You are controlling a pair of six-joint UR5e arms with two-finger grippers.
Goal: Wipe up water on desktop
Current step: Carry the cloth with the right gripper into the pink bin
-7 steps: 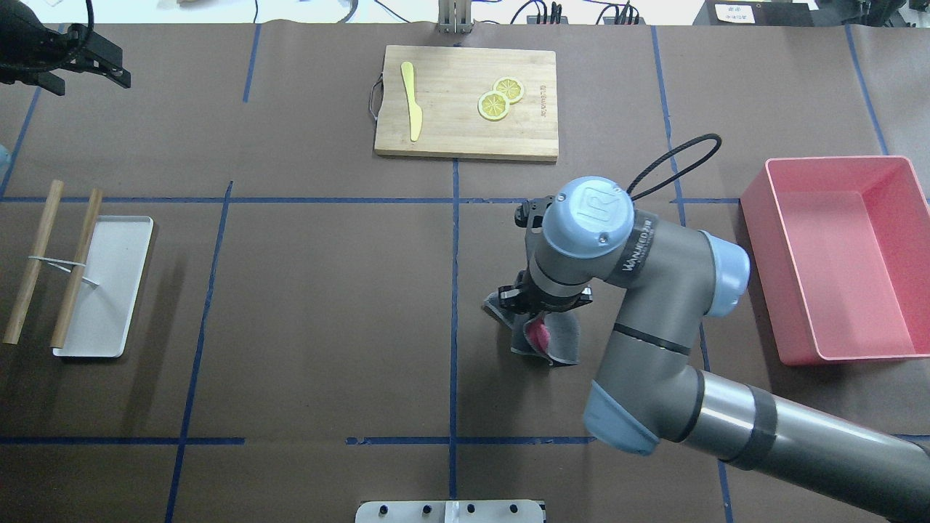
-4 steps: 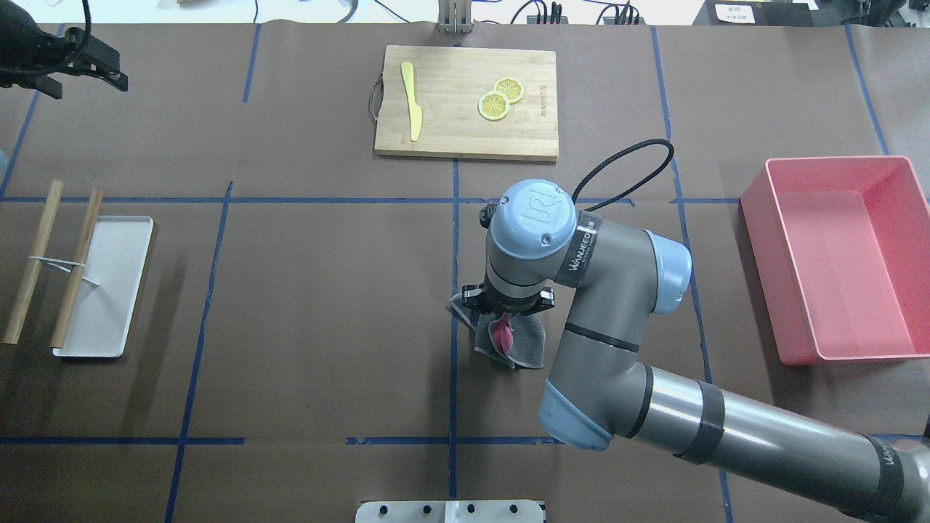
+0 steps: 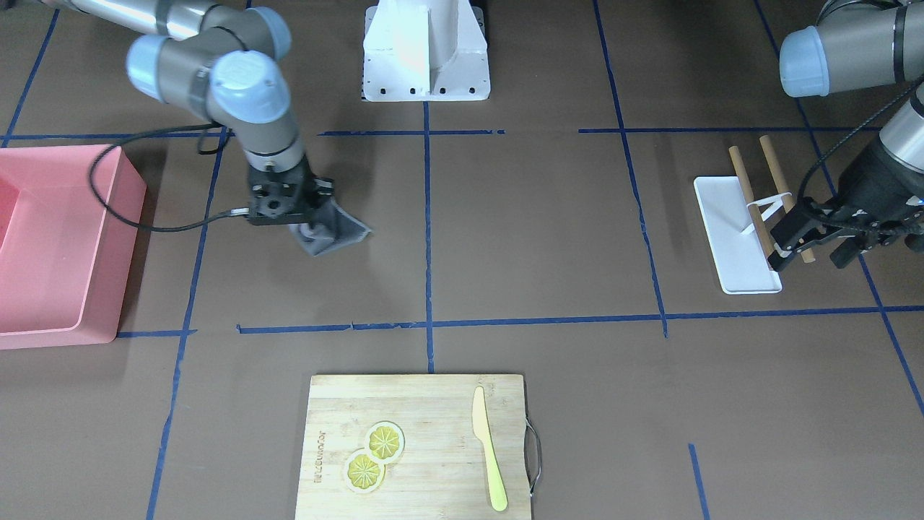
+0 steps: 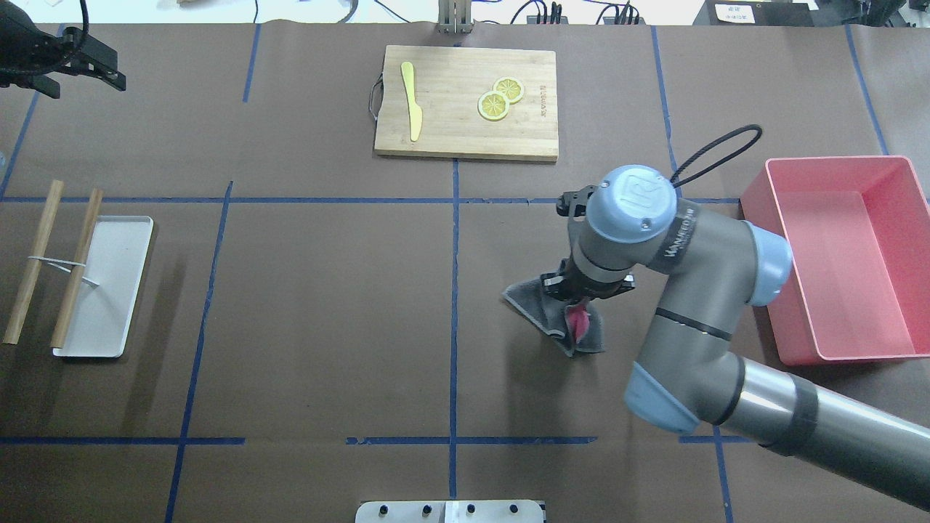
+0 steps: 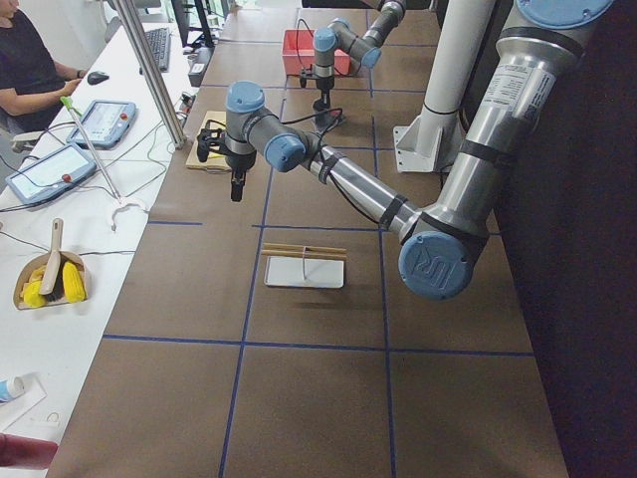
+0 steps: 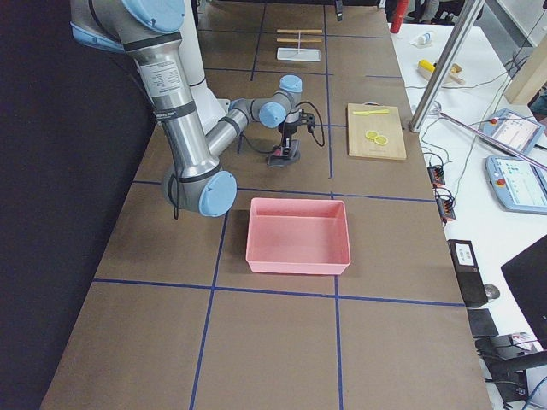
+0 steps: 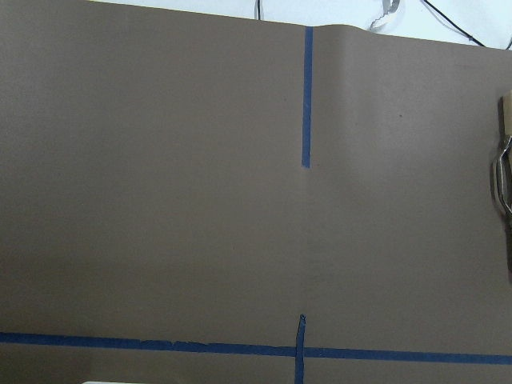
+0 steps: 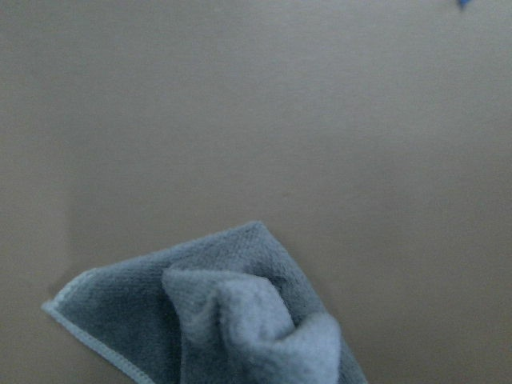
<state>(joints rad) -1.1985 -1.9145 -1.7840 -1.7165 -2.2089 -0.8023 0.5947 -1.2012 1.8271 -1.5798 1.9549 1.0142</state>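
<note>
While cloth (image 4: 534, 305) presses desktop (image 4: 327, 290), pink bin (image 4: 850, 254) stands near.

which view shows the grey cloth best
Overhead exterior: the grey cloth shows nearly whole, bunched under the right gripper on the desktop. Right wrist view crops it close; front-facing shows one folded side; the side views show it tiny; left wrist view misses it.

Opposed overhead and front cameras share the desktop (image 4: 327, 305).
</note>
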